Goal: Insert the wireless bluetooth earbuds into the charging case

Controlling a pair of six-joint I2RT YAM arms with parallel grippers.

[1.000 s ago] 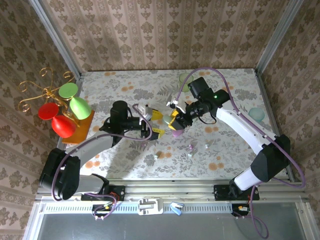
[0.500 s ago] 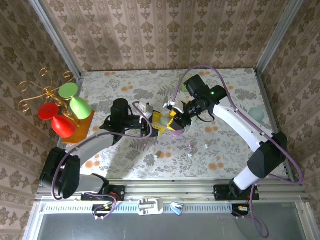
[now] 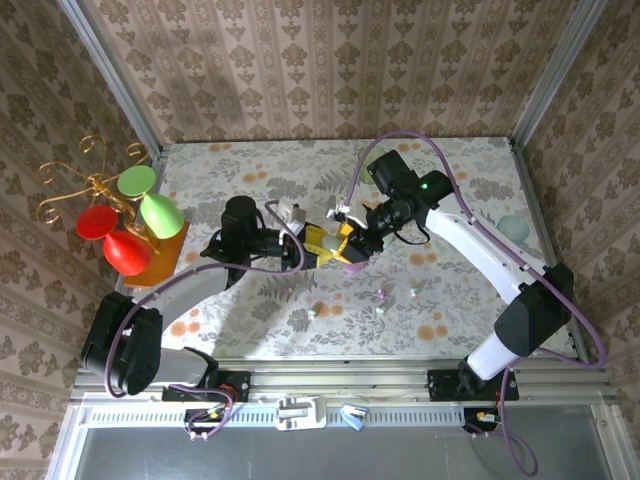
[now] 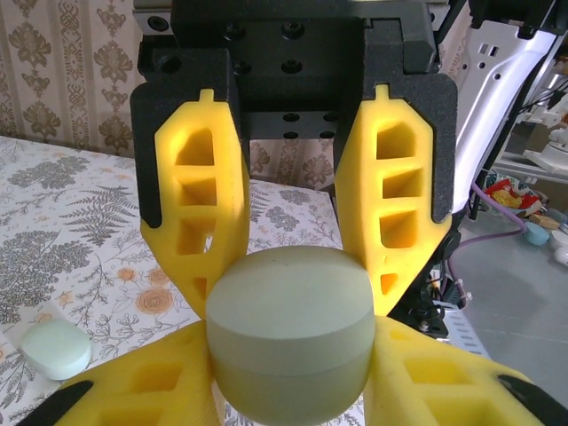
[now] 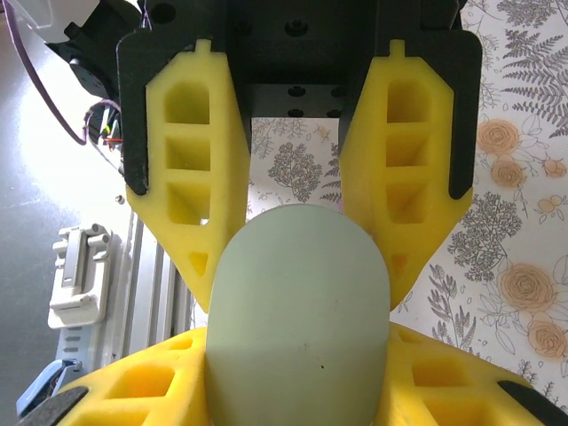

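Above the middle of the floral tablecloth (image 3: 260, 310), between damask-papered walls (image 3: 300, 60), left gripper (image 3: 318, 243) and right gripper (image 3: 347, 242) both clamp a pale green charging case (image 4: 288, 342).

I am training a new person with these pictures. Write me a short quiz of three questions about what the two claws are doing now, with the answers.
1. True or false: the pale green charging case stands open.
2. Left claw, right claw: which grips the case? A: the left alone. B: the right alone. C: both.
3. What colour are the fingers?
Key: 1 false, it is closed; 2 C; 3 yellow.
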